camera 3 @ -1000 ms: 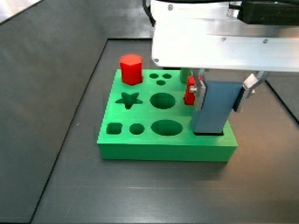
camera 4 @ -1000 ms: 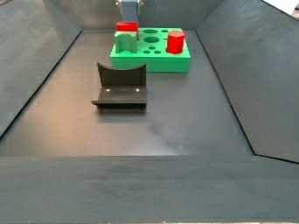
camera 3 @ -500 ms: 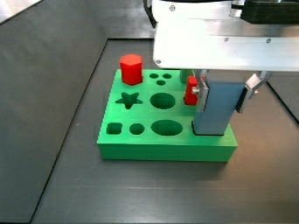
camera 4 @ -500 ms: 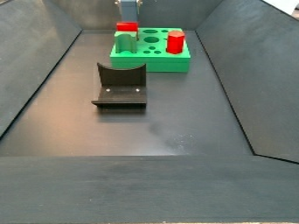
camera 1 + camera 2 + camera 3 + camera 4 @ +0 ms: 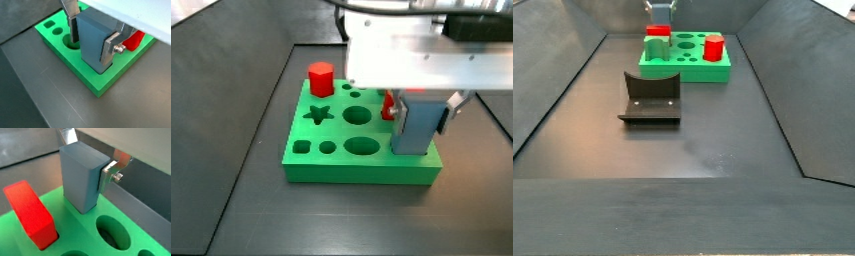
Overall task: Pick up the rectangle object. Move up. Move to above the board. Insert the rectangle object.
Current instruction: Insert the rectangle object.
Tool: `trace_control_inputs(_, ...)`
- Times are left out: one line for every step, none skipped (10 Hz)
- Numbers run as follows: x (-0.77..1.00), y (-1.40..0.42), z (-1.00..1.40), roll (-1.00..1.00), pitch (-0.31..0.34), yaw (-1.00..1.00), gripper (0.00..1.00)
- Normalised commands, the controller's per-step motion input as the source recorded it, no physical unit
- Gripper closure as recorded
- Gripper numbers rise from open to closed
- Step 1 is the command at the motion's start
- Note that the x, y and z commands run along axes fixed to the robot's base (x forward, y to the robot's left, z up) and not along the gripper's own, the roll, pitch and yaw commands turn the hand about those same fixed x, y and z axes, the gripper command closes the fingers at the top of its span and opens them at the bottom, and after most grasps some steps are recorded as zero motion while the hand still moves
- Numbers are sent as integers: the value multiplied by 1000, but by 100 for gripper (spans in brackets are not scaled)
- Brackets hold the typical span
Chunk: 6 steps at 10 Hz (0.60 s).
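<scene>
The board (image 5: 331, 172) is a bright green, matte, thick square slab resting on the dark grey worktop (image 5: 251, 210). Its top face carries cut-outs: a star (image 5: 318, 114), round holes of several sizes and a small square.

A red hexagonal prism (image 5: 319, 79) stands upright at one far corner of the board, smooth and saturated in colour. A red block (image 5: 30, 214) stands in the board close to the gripped piece; in a side view only a sliver of it shows behind the gripper body.

The rectangle object (image 5: 80, 178) is a plain grey-blue block, tall and slim, matte, with sharp edges and no markings. It stands upright with its lower end in a hole near the board's edge, in the corner region beside a large round hole (image 5: 112, 232).

The gripper (image 5: 90, 37) sits directly above the board. The jaws are closed against the block: a flat silver finger (image 5: 111, 46) with a screw head presses one narrow face, and the opposite finger (image 5: 69, 15) lies against the other face. The block fills the whole gap between them.

The fixture (image 5: 651, 97), dark and L-shaped, stands on the worktop well apart from the board.
</scene>
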Motion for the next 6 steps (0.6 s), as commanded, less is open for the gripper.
trace_control_inputs(0, -106, -589, 39, -67, 166, 100)
trace_control_inputs(60, -197, -566, 117, -50, 177, 100)
trace_control_inputs(46, -183, -866, 187, -64, 191, 100)
trace_control_inputs(0, -31, -706, 97, -109, 114, 100)
trace_control_inputs(0, 0, 0, 19, 0, 0, 100)
trace_control_inputs(0, 0, 0, 0, 0, 0, 100)
